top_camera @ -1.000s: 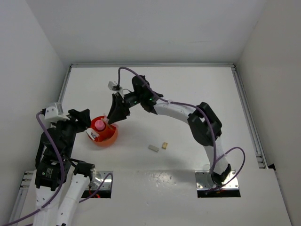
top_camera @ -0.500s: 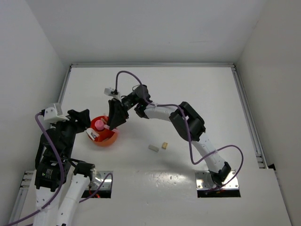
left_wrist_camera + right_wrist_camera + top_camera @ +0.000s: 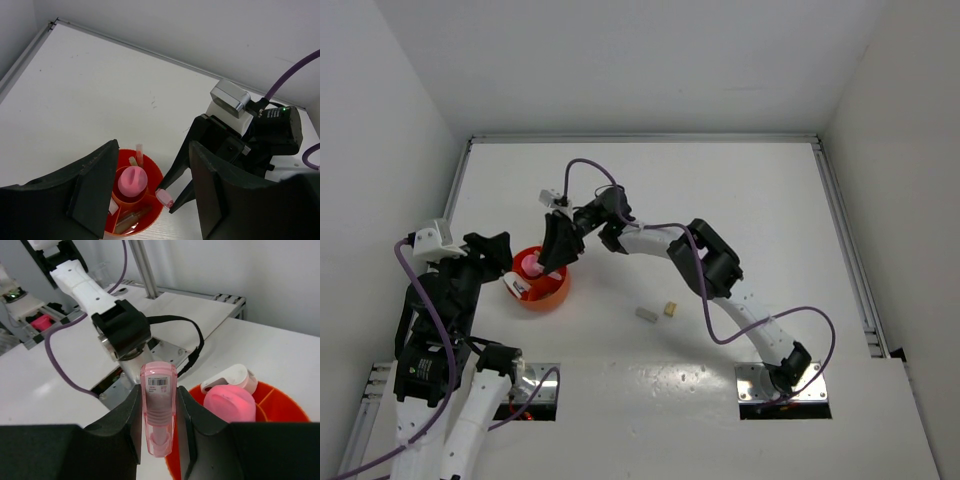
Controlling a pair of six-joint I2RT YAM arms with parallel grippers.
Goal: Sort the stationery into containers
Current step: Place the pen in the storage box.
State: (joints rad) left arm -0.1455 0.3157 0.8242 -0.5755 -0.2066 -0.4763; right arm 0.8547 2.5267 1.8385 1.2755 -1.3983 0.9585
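The round orange bowl point(image 3: 542, 288) with inner dividers sits at the left of the table; it also shows in the left wrist view point(image 3: 153, 172) and the right wrist view point(image 3: 287, 407). A pink-capped tube point(image 3: 132, 180) stands in its middle, and pens point(image 3: 138, 152) and a white eraser lie in its compartments. My right gripper point(image 3: 552, 265) is shut on a pink marker point(image 3: 159, 410) and holds it at the bowl's right rim, as the left wrist view point(image 3: 165, 198) shows. My left gripper point(image 3: 150, 190) is open and empty, hovering over the bowl.
A white eraser point(image 3: 646, 315) and a yellow eraser point(image 3: 670, 309) lie on the table right of the bowl. The left arm's base and cable point(image 3: 120, 330) show beyond the bowl. Walls close the table at the back and sides.
My right gripper has moved left and down with the pink marker, closer over the bowl's rim. The left arm has not moved.
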